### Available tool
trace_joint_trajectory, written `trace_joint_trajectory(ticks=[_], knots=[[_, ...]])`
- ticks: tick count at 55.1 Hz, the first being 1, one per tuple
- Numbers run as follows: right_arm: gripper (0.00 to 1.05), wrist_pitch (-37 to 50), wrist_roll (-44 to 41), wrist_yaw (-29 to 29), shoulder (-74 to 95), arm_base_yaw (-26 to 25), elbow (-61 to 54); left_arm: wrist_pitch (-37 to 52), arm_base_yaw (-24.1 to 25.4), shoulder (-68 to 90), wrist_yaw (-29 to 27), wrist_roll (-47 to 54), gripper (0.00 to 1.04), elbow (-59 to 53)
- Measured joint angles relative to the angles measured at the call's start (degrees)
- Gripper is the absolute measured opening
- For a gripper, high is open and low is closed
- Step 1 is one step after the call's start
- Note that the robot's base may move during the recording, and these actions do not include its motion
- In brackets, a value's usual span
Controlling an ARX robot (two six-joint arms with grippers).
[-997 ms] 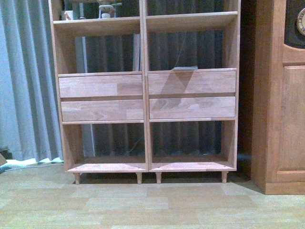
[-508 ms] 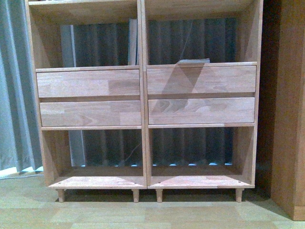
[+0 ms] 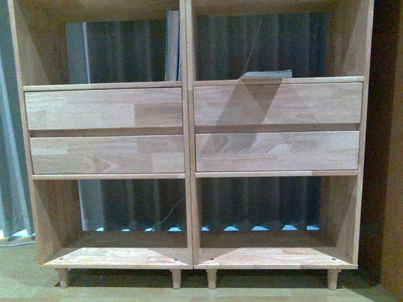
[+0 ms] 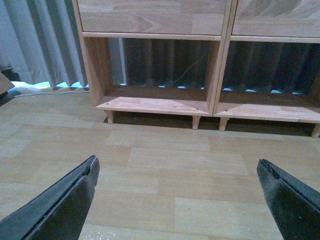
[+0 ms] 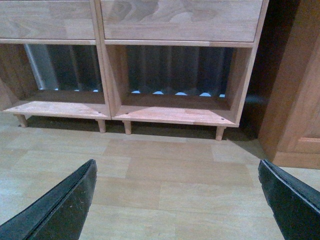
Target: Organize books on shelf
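The shelf (image 3: 189, 126) filled the front view; an upright book (image 3: 172, 53) leaned against the central divider in the left open compartment; a flat book (image 3: 267, 74) lay in the right one, just above the drawers (image 3: 277, 104) (covers too dim to tell apart); the left gripper (image 4: 177, 165) and right gripper (image 5: 177, 165) hung over the wooden floor (image 5: 170, 145), both spread wide and empty.
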Motion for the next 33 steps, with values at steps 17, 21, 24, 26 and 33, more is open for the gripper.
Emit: trace_joint_trajectory(ticks=[17,21,24,26,33], knots=[[0.98,0.0,0.0,0.0,0.0,0.0,0.0,0.0,0.0,0.0,0.0,0.0,0.97,0.0],[0.98,0.0,0.0,-0.1,0.0,0.0,0.0,0.0,0.0,0.0,0.0,0.0,0.97,0.0],[0.98,0.0,0.0,0.0,0.0,0.0,0.0,0.0,0.0,0.0,0.0,0.0,0.97,0.0],[0.98,0.0,0.0,0.0,0.0,0.0,0.0,0.0,0.0,0.0,0.0,0.0,0.97,0.0],[0.98,0.0,0.0,0.0,0.0,0.0,0.0,0.0,0.0,0.0,0.0,0.0,0.97,0.0]])
